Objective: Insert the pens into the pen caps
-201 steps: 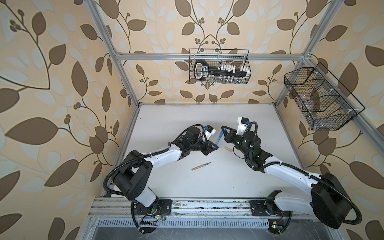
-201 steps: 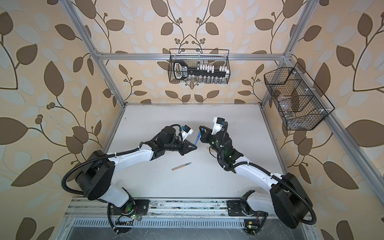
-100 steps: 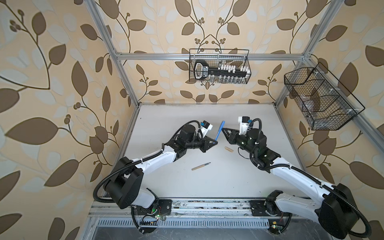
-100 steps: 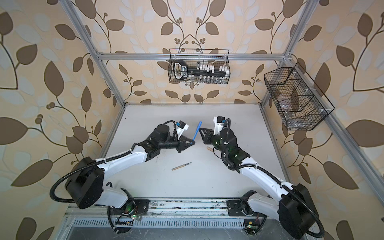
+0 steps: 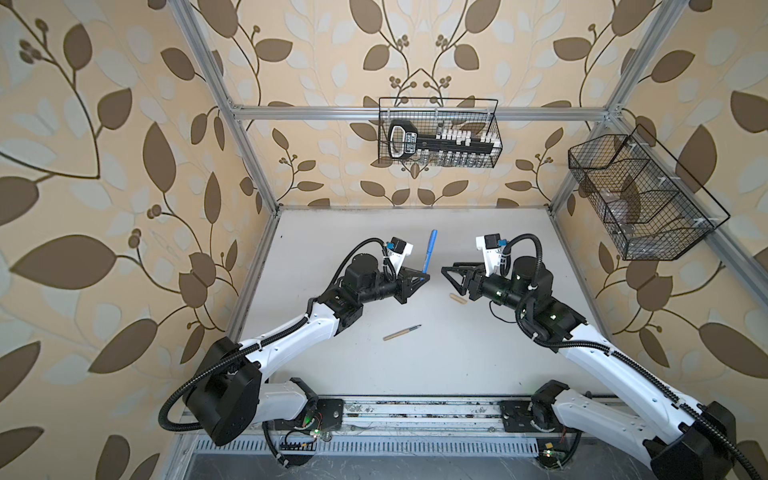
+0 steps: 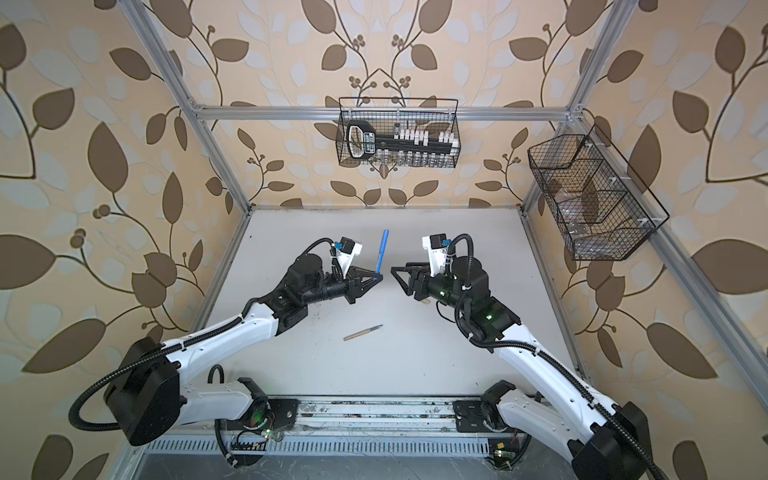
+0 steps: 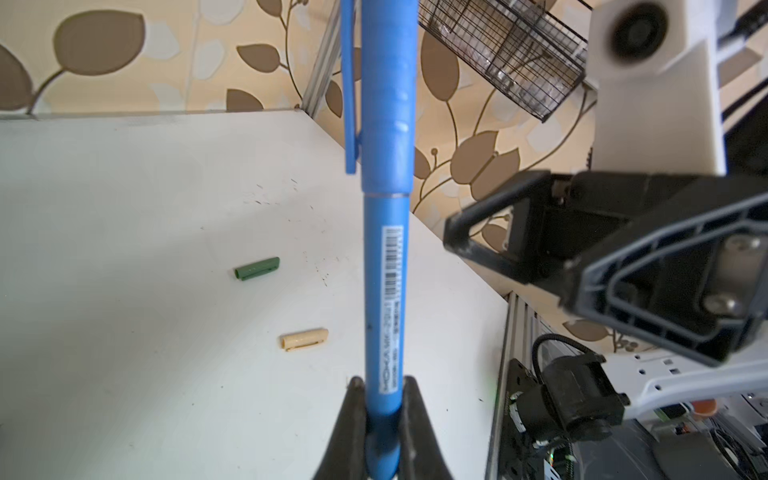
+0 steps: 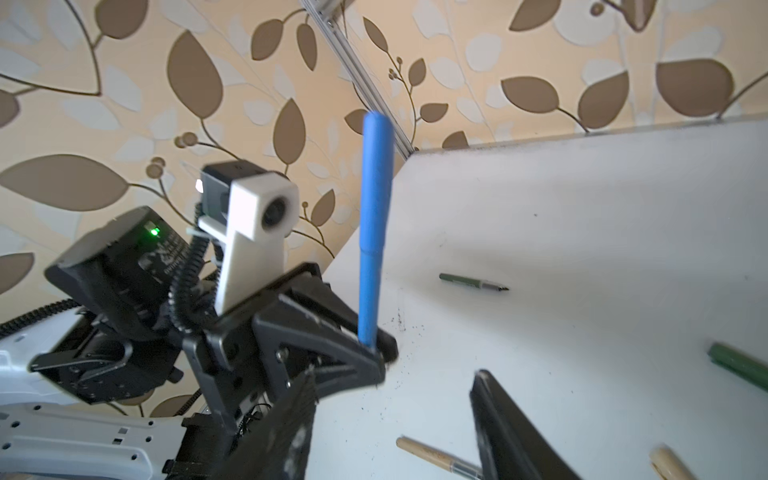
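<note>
**Blue pen is capped**

The left claw (image 5: 423, 277) pinches the blue pen (image 5: 430, 253), which stands up with its cap on. A tan pen (image 5: 402, 333) lies on the table (image 5: 353, 232). The right claw (image 5: 449, 272) is open, up in the air near the blue pen.

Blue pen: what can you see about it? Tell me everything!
The blue pen looks like smooth plastic. Its cap is on, with a thin clip down one side. A white barcode label runs along the barrel. It stands nearly upright above the white table, pinched near its bottom end by the left gripper; nothing else touches it.
</note>
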Motion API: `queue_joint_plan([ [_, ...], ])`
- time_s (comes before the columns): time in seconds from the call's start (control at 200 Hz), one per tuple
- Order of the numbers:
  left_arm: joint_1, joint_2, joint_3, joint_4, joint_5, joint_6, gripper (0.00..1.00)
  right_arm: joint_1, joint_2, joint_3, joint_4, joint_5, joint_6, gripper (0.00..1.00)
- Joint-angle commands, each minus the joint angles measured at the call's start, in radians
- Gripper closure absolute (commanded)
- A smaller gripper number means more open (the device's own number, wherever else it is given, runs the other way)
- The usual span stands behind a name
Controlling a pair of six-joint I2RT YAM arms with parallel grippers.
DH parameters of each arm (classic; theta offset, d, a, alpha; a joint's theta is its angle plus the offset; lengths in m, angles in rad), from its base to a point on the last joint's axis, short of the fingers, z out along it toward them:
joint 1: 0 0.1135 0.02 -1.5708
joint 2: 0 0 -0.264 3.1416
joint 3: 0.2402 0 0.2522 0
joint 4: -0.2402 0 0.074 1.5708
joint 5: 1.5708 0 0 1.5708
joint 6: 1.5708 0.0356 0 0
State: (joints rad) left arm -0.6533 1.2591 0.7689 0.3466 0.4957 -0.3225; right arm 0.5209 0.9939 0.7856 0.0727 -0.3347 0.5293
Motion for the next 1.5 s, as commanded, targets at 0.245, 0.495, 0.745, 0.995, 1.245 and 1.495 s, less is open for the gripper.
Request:
queue_joint_plan([
  [0.245, -0.078, -0.079, -0.028, -0.069, -0.045, 0.051, 1.00, -0.034, 0.101, 0.130, 0.033, -0.118, -0.031, 0.38],
  [0.495, -0.089, -0.082, -0.034, -0.071, -0.052, 0.065, 1.00, -0.075, 0.132, 0.146, 0.050, -0.126, 0.019, 0.38],
  [0.745, -0.092, -0.070, -0.025, -0.083, -0.062, 0.082, 1.00, -0.084, 0.161, 0.156, 0.079, -0.159, 0.049, 0.38],
  [0.995, -0.098, -0.045, -0.017, -0.075, -0.064, 0.082, 1.00, -0.082, 0.181, 0.172, 0.070, -0.156, 0.044, 0.44],
  [1.245, -0.106, -0.036, -0.016, -0.074, -0.068, 0.086, 1.00, -0.069, 0.223, 0.198, 0.073, -0.165, 0.047, 0.54],
  [1.495, -0.106, -0.028, -0.016, -0.063, -0.103, 0.089, 1.00, -0.053, 0.226, 0.204, 0.047, -0.152, 0.040, 0.82],
])
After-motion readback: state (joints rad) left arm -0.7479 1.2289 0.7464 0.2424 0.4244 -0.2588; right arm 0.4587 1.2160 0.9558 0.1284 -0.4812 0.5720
